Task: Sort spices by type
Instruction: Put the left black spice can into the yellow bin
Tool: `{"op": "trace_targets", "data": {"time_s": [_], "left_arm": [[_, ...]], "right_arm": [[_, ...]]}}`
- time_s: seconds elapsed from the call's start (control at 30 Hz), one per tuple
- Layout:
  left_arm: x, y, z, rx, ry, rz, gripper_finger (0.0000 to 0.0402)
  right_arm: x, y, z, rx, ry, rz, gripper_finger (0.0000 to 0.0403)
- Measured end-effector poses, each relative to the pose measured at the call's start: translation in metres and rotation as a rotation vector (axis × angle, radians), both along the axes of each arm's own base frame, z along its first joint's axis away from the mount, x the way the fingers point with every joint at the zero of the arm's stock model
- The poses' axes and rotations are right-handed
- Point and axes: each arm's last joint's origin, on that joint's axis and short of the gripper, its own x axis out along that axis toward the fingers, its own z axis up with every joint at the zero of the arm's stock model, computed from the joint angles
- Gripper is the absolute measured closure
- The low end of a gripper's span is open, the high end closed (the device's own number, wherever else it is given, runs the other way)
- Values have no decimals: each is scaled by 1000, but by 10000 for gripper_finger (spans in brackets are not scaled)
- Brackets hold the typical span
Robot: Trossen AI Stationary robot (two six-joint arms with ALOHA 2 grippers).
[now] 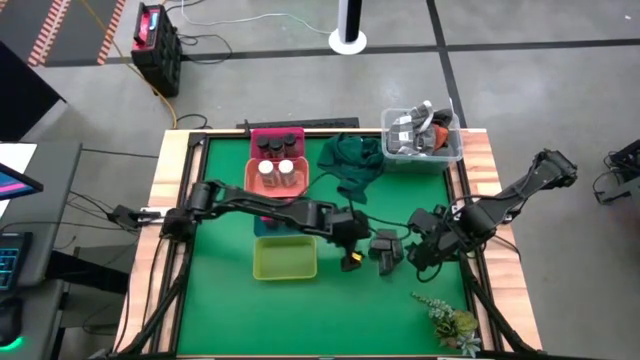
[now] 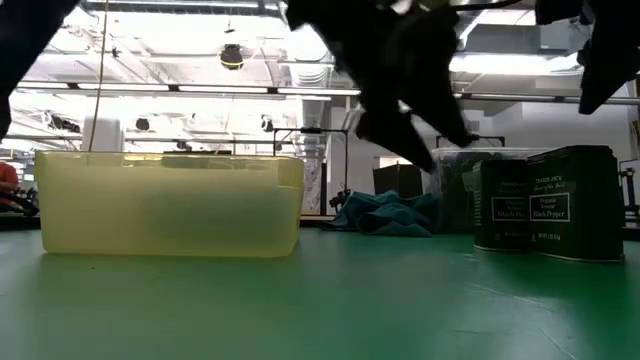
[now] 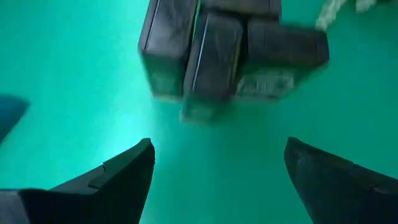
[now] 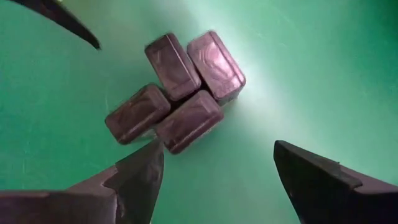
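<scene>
Several dark grey rectangular boxes [image 1: 385, 246] stand upright in a tight cluster on the green table, between my two grippers. My left gripper [image 1: 352, 258] hovers just to their left, open, with the boxes [image 3: 224, 56] ahead of its fingers. My right gripper [image 1: 418, 250] hovers just to their right, also open, looking down on the box tops [image 4: 177, 93]. Dark round jars [image 1: 277, 143] sit in a red tray. White-capped jars [image 1: 277, 172] sit in a salmon tray. I cannot make out any pink-red packets.
A yellow-green tray [image 1: 262, 268] lies left of the boxes and shows large in the low view [image 2: 170, 230]. A blue tray [image 1: 262, 228] is mostly hidden under my left arm. A dark green cloth [image 1: 350, 160] and a clear bin [image 1: 452, 152] lie toward the far edge. A plant sprig [image 1: 450, 322] lies near the right corner.
</scene>
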Motion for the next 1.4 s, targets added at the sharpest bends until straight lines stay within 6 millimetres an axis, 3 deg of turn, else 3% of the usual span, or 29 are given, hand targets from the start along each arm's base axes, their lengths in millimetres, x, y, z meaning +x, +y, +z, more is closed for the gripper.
{"op": "trace_targets", "data": {"time_s": [0.17,0.53,0.73,1.4], "left_arm": [[17,-1,-12,-30,-57,11,58],[20,-4,-31,71,-139,5,58],[22,-5,-30,104,-192,-11,71],[22,-8,-35,65,-231,1,274]], "right_arm": [[0,2,0,29,-11,-50,76],[-7,13,0,57,-23,-61,76],[-6,13,0,60,-25,-65,76],[-6,12,0,54,-48,-93,76]]}}
